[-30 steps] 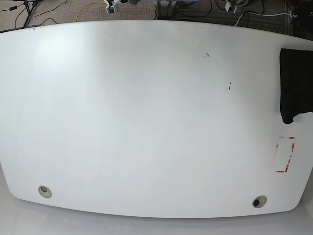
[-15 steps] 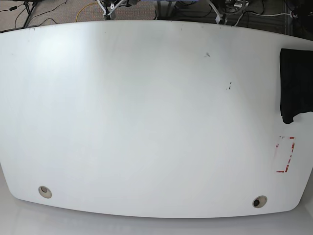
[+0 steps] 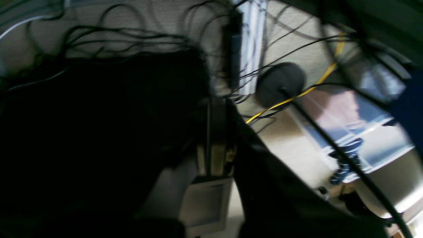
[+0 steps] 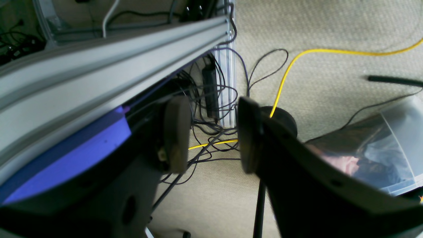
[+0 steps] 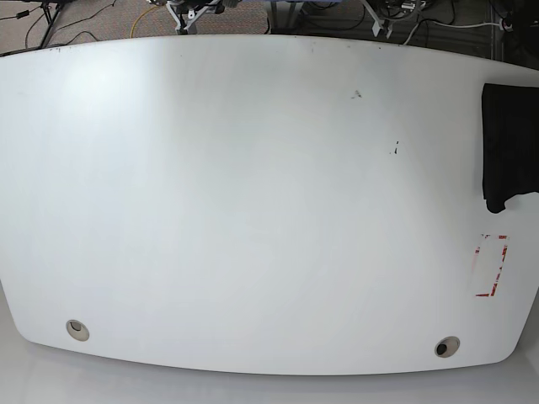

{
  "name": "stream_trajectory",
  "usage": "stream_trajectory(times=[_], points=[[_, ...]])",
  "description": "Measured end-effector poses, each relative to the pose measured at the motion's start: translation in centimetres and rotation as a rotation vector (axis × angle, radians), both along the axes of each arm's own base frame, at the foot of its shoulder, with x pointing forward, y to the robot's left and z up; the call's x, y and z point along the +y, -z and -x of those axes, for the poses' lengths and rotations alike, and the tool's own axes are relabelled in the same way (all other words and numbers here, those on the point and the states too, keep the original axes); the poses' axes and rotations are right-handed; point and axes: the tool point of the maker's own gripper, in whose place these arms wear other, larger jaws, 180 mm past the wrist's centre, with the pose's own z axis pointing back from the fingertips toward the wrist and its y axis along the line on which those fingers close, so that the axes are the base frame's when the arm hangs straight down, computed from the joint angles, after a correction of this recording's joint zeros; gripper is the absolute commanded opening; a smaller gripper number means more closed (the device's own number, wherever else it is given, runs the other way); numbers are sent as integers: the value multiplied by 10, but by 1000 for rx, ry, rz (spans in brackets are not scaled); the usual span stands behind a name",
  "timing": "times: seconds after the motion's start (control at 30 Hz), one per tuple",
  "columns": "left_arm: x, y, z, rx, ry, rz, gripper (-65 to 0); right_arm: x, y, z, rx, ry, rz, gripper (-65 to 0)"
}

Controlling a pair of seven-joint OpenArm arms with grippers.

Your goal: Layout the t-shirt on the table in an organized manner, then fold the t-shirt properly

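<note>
The black t-shirt (image 5: 508, 145) lies bunched at the far right edge of the white table (image 5: 253, 194), partly cut off by the frame. Both arms are off the table, beyond its far edge; only small pale parts show at the top of the base view. My right gripper (image 4: 211, 138) is open and empty, and it hangs over carpet and cables. The left wrist view is dark and blurred. Two dark fingers show there, over floor cables, and the jaws are shut. Neither wrist view shows the t-shirt.
A red tape rectangle (image 5: 491, 266) sits below the t-shirt. Two metal grommet holes (image 5: 77, 329) (image 5: 446, 346) are near the front edge. Dark specks (image 5: 393, 150) mark the tabletop. An aluminium frame rail (image 4: 109, 53), a yellow cable (image 4: 297, 56) and a plastic bag (image 4: 373, 148) lie on the floor side.
The pale arm parts beyond the table's far edge have shifted slightly. The t-shirt has not moved.
</note>
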Motion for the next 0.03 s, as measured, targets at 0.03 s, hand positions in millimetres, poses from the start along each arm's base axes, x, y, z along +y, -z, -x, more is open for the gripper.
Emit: stream_trajectory(times=[0.03], points=[[-1, 0, -2, -4, -1, 2, -647, 0, 0, -1, -2, 0, -1, -419]])
